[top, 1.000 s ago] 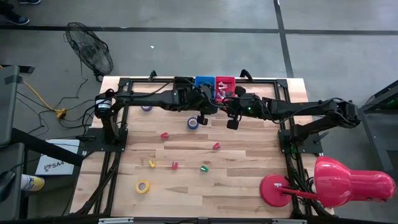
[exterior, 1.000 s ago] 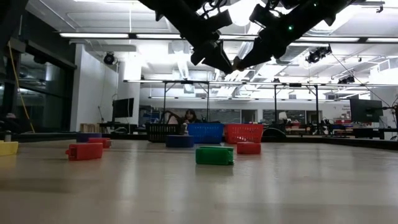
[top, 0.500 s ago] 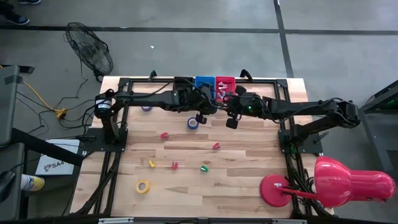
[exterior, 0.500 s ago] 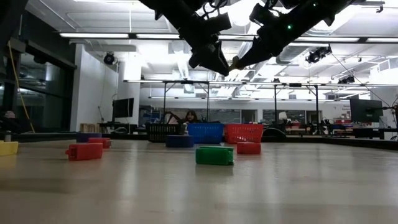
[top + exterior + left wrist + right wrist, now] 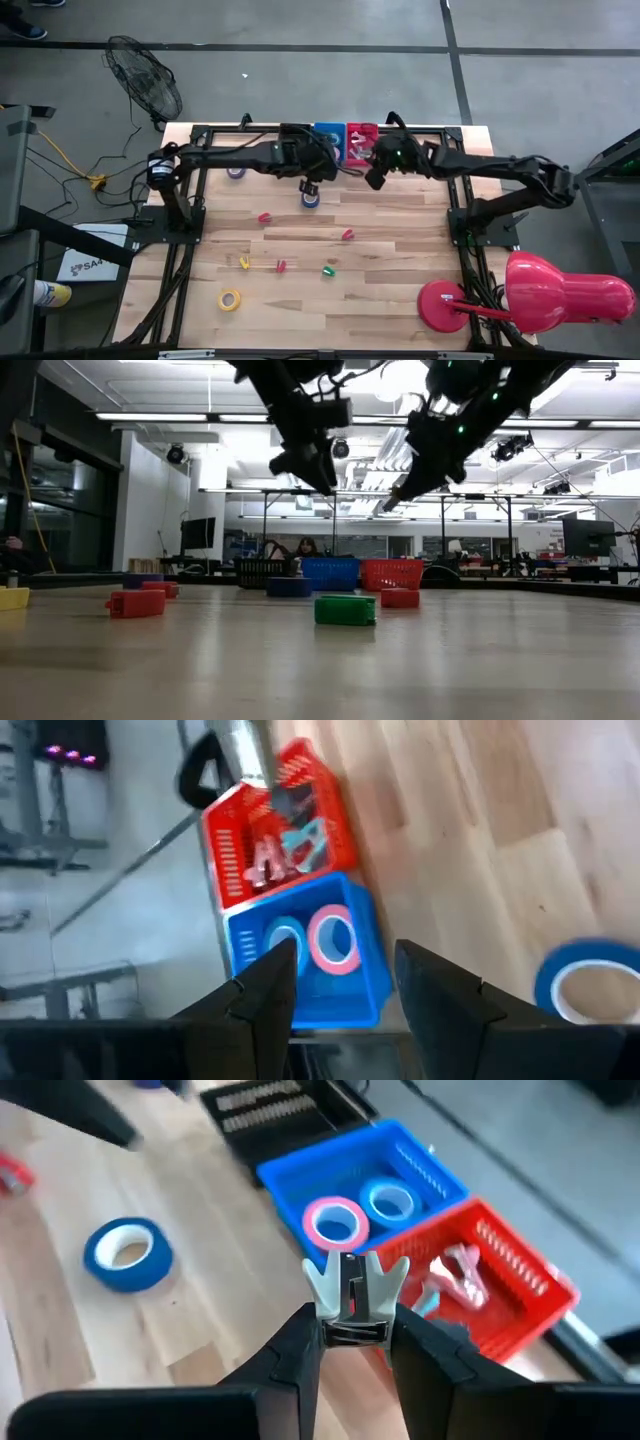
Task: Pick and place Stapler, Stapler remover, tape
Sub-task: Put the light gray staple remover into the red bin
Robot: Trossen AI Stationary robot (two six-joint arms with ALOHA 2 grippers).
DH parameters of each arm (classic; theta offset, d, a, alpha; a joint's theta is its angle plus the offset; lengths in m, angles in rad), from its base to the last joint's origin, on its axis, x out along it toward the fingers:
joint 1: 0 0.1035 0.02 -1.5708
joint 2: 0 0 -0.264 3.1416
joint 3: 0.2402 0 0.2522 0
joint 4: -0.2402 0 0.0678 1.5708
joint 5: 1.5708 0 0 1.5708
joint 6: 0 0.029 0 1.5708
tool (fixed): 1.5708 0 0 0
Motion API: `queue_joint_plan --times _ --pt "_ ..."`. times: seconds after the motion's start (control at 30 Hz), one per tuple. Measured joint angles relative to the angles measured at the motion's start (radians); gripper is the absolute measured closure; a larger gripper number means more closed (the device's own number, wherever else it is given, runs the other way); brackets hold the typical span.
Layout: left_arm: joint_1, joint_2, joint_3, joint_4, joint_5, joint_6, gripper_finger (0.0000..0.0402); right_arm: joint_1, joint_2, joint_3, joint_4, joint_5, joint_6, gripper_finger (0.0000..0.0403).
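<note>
My right gripper [image 5: 375,178] [image 5: 352,1342] hangs over the table's far part, just short of the red basket [image 5: 361,134], and is shut on a grey and black staple remover [image 5: 351,1292]. The red basket [image 5: 497,1279] holds several staple removers. The blue basket [image 5: 366,1190] beside it holds a pink and a blue tape roll. My left gripper [image 5: 308,184] [image 5: 345,990] is open and empty, hovering above a blue tape roll [image 5: 311,198] [image 5: 590,982] that lies flat on the wood. Both grippers show high up in the low view [image 5: 312,468] [image 5: 398,495]. My right gripper pinches the staple remover's black lower body [image 5: 352,1328] between its two fingers [image 5: 300,1352]. The grey claws [image 5: 352,1275] stick out past the fingertips. The remover is lifted clear of the table.
A black basket [image 5: 295,132] stands left of the blue one at the far edge. Small red, green and yellow pieces [image 5: 328,270] lie mid-table, a yellow tape roll [image 5: 230,299] near the front left, a purple roll [image 5: 236,172] far left. A red lamp [image 5: 545,292] stands at the near right.
My right gripper, still shut on the staple remover, has moved toward the table's far edge and the red basket. My left gripper has moved toward the table's left, over the blue tape roll.
</note>
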Motion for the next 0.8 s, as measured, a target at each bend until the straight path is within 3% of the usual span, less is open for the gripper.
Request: queue_joint_plan --times 0.33,0.53,0.8 --pt "0.1 -0.078 -0.003 -0.17 0.118 -0.113 0.0236 -0.173 0.196 0.0 0.146 -0.137 0.186 0.0315" --pt "0.143 -0.098 -0.007 -0.26 0.146 -0.135 0.0236 -0.222 0.291 0.026 0.188 -0.155 0.217 0.0315" --pt "0.157 -0.109 -0.099 -0.243 0.202 -0.169 0.0235 -0.252 0.376 0.107 0.139 -0.151 0.216 0.0315"
